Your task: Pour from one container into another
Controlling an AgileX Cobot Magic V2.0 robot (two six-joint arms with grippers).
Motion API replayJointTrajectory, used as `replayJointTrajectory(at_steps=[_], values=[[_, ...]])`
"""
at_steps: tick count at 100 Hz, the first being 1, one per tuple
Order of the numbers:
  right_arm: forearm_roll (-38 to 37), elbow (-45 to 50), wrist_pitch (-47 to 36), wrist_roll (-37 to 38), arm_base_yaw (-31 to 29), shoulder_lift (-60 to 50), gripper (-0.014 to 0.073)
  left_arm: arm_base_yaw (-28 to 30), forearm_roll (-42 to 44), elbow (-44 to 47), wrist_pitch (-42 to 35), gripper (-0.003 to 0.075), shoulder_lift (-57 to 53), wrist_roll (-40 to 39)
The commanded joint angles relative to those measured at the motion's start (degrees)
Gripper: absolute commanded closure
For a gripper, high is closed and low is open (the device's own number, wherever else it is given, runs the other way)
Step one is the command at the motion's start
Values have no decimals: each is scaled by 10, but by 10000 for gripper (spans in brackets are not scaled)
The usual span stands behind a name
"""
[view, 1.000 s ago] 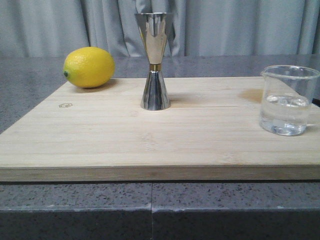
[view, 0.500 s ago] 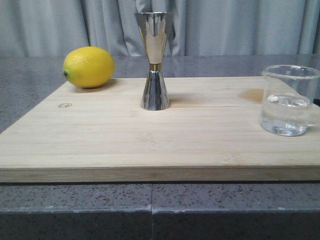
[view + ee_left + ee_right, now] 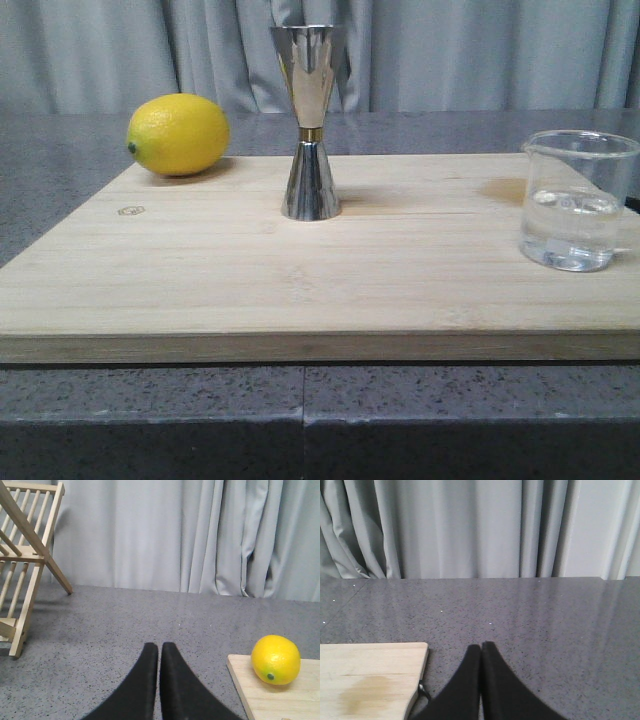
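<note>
Standing at the right edge of the front view, the glass beaker (image 3: 578, 200) sits upright on the wooden cutting board (image 3: 300, 290), roughly half full of clear liquid, its pouring lip turned toward frame left. The steel jigger (image 3: 310, 120) stands upright near the upper centre of that frame, at the back of the board, well apart from the beaker. A lemon (image 3: 178, 134) lies in the upper left at the board's far corner.

Set against the frames from a second and half a second ago, almost nothing has shifted: beaker, jigger and lemon keep their places, with only a slight flicker in the liquid's highlights. That suggests the pour has not begun and neither arm has yet reached in; no arm appears in the front view at all.

In the left wrist view, the left gripper (image 3: 159, 652) has its black fingers pressed together on nothing, over grey counter with the lemon at lower right and a wooden rack (image 3: 25, 560) at upper left. The right gripper (image 3: 480, 654) is likewise closed and empty, with the board's corner at lower left.

As for writing, a small stamped emblem (image 3: 129, 211) marks the board at middle left, too small to read. Printed marks on the beaker cannot be made out.
</note>
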Motion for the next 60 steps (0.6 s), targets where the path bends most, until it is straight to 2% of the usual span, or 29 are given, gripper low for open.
replayJointTrajectory(at_steps=[1,60], values=[[-18,-26,-44,-7,-1,22,666,-4,-5,-26,-36,739,28,2],[-18,-26,-58,-7,-1,25,666,-4,-5,-26,-37,739,35,2]])
